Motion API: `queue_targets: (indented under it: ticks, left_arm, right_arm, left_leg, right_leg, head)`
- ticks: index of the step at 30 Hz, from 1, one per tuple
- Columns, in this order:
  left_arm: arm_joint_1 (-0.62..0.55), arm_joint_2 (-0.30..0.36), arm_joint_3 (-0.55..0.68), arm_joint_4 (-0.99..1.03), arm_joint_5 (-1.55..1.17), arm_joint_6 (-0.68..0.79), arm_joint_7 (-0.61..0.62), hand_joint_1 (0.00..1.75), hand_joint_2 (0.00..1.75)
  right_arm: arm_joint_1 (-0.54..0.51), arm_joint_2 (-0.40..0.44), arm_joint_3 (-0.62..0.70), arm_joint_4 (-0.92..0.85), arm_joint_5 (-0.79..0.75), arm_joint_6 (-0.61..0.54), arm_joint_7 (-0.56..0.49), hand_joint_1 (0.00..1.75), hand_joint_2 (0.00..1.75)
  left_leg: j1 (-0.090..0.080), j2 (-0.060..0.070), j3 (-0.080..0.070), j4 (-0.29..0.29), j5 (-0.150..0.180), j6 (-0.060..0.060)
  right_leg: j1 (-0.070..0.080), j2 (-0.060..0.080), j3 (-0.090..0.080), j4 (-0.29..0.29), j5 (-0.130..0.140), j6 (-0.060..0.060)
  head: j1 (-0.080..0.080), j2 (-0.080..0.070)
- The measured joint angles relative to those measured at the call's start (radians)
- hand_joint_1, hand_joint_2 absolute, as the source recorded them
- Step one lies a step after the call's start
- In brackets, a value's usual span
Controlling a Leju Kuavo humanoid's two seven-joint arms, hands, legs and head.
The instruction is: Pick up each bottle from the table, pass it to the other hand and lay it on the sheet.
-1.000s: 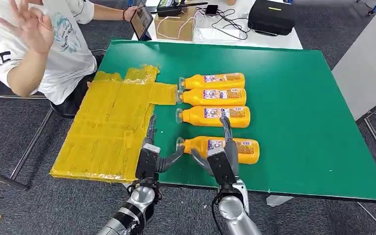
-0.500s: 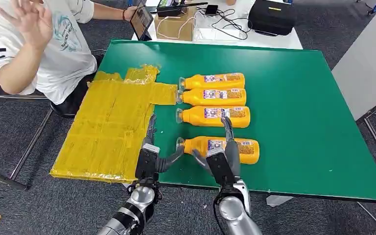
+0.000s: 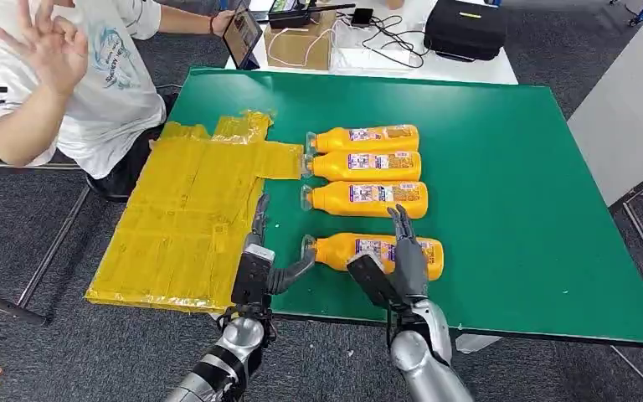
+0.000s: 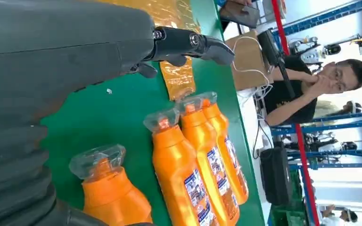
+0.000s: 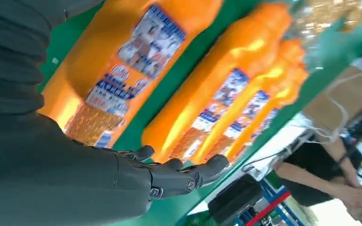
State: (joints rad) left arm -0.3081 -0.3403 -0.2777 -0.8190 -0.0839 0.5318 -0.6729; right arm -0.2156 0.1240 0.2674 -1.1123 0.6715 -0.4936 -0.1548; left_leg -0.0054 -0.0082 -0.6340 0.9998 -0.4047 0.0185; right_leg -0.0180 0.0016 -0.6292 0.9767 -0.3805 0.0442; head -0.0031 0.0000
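From the head view, nothing is lying on the yellow sheet (image 3: 192,226) yet, so the job looks to be only beginning: all four orange bottles are still resting on the green table (image 3: 502,167), three in a tight row toward the far side and the nearest bottle (image 3: 377,251) apart from them near the front edge. The right hand (image 3: 389,268) is hovering over that bottle with fingers spread and nothing in them, while the left hand (image 3: 259,268) is waiting near the sheet's right edge, fingers apart and empty, thumb pointing toward the bottle's cap. Compared with a second ago, the right hand has shifted to the right along the bottle's body and its wrist has turned; the left hand and the bottles have not moved. A person (image 3: 59,75) is sitting at the far left, one hand raised. In the left wrist view, the fingers (image 4: 188,42) are stretching out over bare green with the capped necks just beyond. In the right wrist view, the fingertips (image 5: 188,176) are held loosely apart beside the labelled bottle (image 5: 127,70), not gripping it.
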Motion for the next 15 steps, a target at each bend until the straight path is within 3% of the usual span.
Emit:
queue_targets:
  ticks: [15]
  left_arm:
    - [0.009,0.000,0.013,-0.024,-0.022,-0.031,0.019,0.00,1.75]
  right_arm:
    - [-0.063,-0.068,-0.005,0.115,0.209,0.078,0.138,0.00,1.75]
  left_leg:
    - [0.000,0.000,0.000,0.000,0.000,0.000]
  right_leg:
    - [0.000,0.000,0.000,0.000,0.000,0.000]
  head:
    - [0.000,0.000]
